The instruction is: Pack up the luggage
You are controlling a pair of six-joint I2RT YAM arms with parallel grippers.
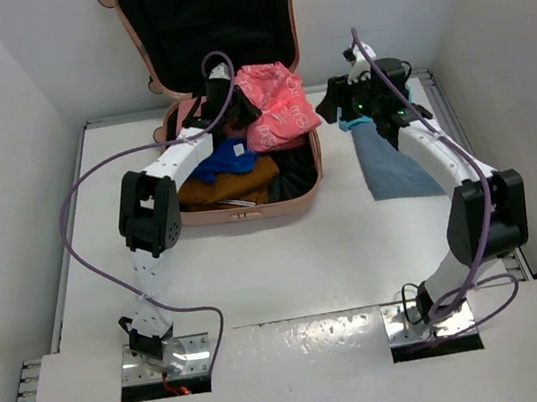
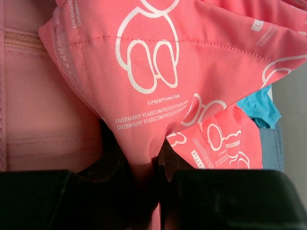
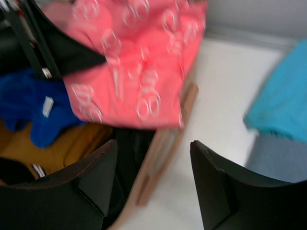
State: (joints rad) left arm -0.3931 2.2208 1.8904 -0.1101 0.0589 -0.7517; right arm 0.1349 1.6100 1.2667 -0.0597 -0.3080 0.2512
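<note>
Luggage (image 1: 240,211) sat open at 12 o'clock on the worktop (image 1: 287,259), lid upright. Left tool (image 2: 160,177) pinched coral printed cloth (image 2: 158,72) over the case's 3 o'clock half. Right tool (image 3: 153,163) was spread, gripping nothing, just beyond the 3 o'clock rim, near grey-blue cloth (image 1: 389,163). Blue garment (image 1: 227,157) and mustard garment (image 1: 235,181) lay inside.
</note>
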